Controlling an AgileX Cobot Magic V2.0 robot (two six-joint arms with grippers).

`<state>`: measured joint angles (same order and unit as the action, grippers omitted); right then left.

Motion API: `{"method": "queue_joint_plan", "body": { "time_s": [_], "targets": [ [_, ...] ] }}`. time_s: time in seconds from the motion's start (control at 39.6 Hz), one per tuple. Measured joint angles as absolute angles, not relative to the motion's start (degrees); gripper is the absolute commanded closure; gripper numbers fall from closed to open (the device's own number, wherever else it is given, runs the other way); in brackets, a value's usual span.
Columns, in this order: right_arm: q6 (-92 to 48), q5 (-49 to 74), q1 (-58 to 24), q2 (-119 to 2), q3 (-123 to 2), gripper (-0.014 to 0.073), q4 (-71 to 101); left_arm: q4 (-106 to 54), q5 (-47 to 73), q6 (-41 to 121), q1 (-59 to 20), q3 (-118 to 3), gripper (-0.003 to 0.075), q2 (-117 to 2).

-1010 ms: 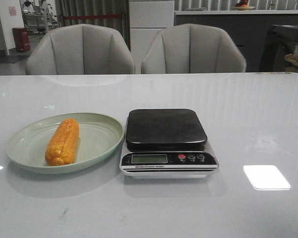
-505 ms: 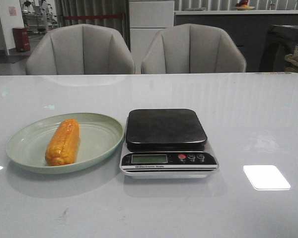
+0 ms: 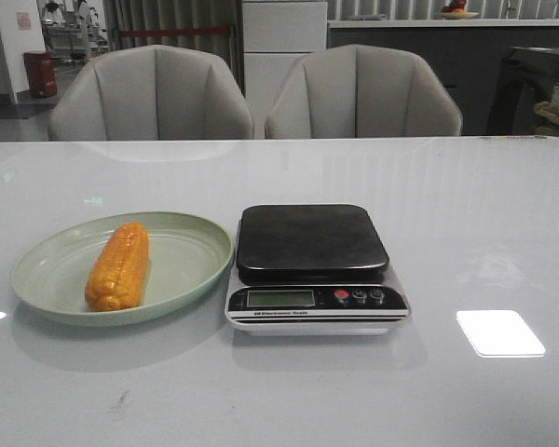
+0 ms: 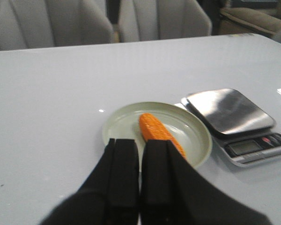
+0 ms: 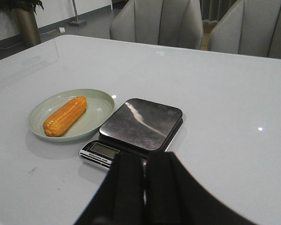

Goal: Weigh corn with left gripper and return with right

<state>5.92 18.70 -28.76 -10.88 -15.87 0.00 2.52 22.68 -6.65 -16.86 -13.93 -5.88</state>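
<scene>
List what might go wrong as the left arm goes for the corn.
1. The corn is round and lies loose on the plate; it may roll from a pinch.
2. The left tool looks shut, so it must open first or it will just shove the cob.
3. The scale sits close beside the plate; a knock could shift it.

Scale (image 3: 317, 270): small white lettering on front strip, too small to read; display blank.
</scene>
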Motion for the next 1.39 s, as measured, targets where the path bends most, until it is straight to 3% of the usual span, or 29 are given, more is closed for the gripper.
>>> {"method": "queue_joint_plan", "body": {
  "time_s": [0.33, 0.71, 1.39],
  "targets": [
    [5.82, 18.65, -28.76, -10.88, -15.87, 0.0428, 0.00, 2.52, 13.38, -6.65, -3.52, -0.20, 0.0607, 0.35],
    [5.82, 18.56, -28.76, -10.88, -15.87, 0.0428, 0.00, 2.52, 7.57, -6.65, -3.23, 0.33, 0.0607, 0.35],
    [5.82, 18.56, -28.76, -10.88, -15.87, 0.0428, 0.00, 2.52, 7.32, -6.65, -3.23, 0.33, 0.0607, 0.35]
  ]
}}
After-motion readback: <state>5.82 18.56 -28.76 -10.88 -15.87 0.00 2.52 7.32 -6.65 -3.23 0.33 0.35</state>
